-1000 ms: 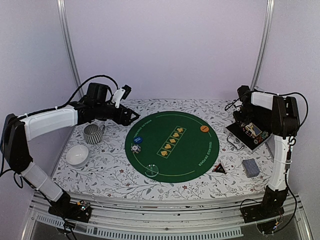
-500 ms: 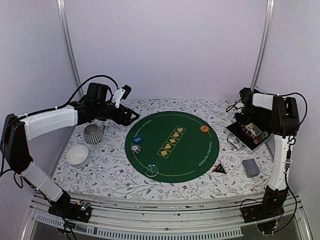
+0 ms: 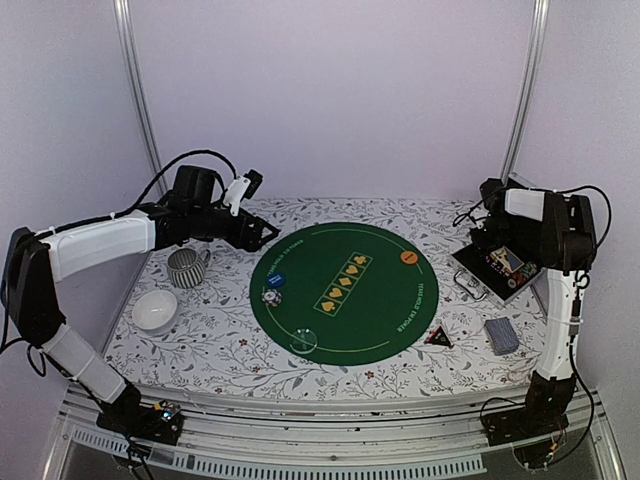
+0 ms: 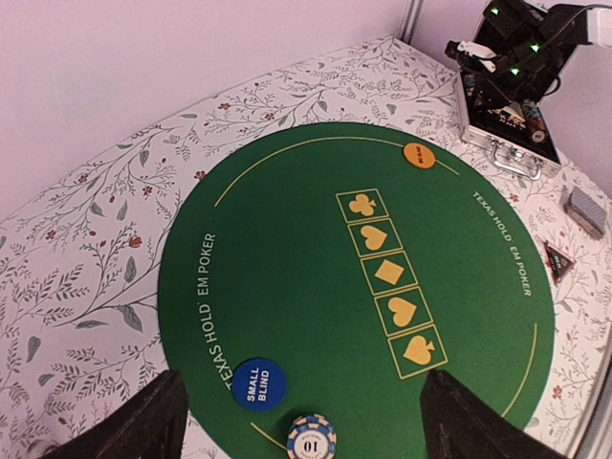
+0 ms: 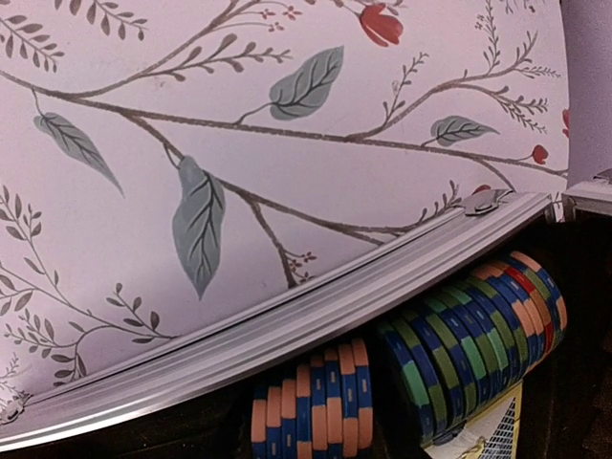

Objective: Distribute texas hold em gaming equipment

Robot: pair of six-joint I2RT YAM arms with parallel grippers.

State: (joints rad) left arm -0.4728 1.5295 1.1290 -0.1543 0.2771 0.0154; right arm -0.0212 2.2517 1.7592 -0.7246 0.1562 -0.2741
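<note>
A green round poker mat (image 3: pixel 345 300) lies mid-table. On it sit a blue "small blind" button (image 3: pixel 277 280), a whitish-blue chip (image 3: pixel 271 296) and an orange button (image 3: pixel 408 258). A grey-blue card deck (image 3: pixel 501 335) lies at the right. My left gripper (image 3: pixel 268 232) hovers at the mat's far left edge, open and empty. In the left wrist view the gripper (image 4: pixel 304 382) stands above the blue button (image 4: pixel 258 384) and chip (image 4: pixel 312 441). My right gripper (image 3: pixel 489 238) is down over the open chip case (image 3: pixel 478 275). Its fingers are hidden in the right wrist view, which shows chip rows (image 5: pixel 311 406).
A striped mug (image 3: pixel 185 267) and a white bowl (image 3: pixel 155 311) stand at the left of the mat. A dark triangular piece (image 3: pixel 438 338) lies by the mat's right front edge. The case's aluminium rim (image 5: pixel 287 330) runs just beside the right wrist camera. A metal frame post (image 3: pixel 522 90) stands behind the right arm.
My right gripper has shifted slightly right and lower over the chip case. My left arm and the things on the mat have not moved.
</note>
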